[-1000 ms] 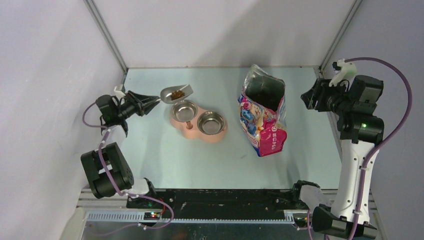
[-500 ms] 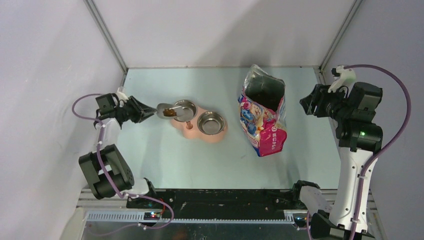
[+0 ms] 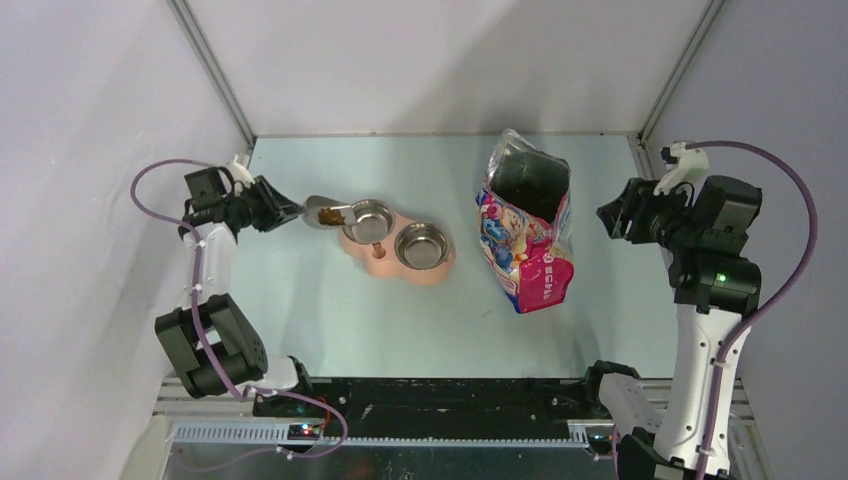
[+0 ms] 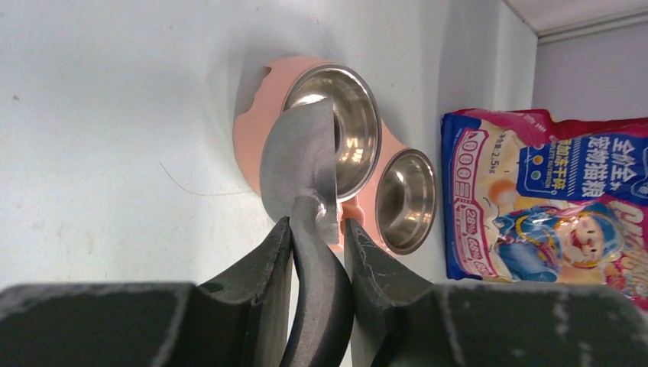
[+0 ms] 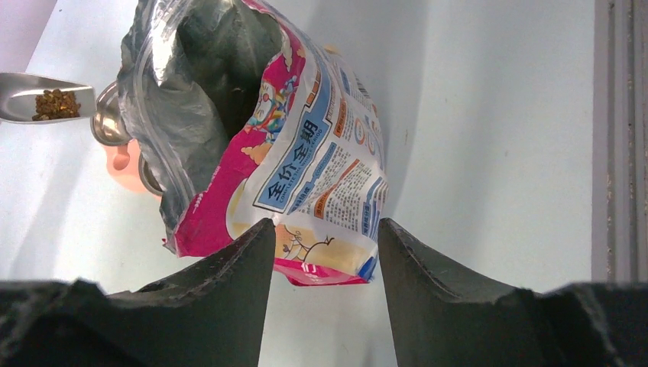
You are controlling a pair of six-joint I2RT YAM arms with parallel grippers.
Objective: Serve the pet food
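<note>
A small heap of dark-brown kibble (image 3: 329,214) lies in a grey metal scoop (image 3: 325,213), also seen in the right wrist view (image 5: 55,103). My left gripper (image 3: 288,212) is shut on the scoop's dark handle (image 4: 317,298) and holds the scoop at the left rim of the pink double feeder (image 3: 380,262). Both steel bowls, left (image 3: 368,216) and right (image 3: 422,243), look bare. In the left wrist view the scoop (image 4: 299,164) shows from beneath, so the kibble is hidden. My right gripper (image 3: 612,210) is open and empty, right of the open cat-food bag (image 3: 528,225).
The bag (image 5: 260,130) stands with its mouth open towards the back. Walls close the table on the left, back and right. The left arm's purple cable (image 3: 150,185) loops near the left wall.
My left gripper has drawn the scoop leftwards and lowered it, from above the left bowl's back rim to its left side. The right gripper drifted slightly down and stayed open.
</note>
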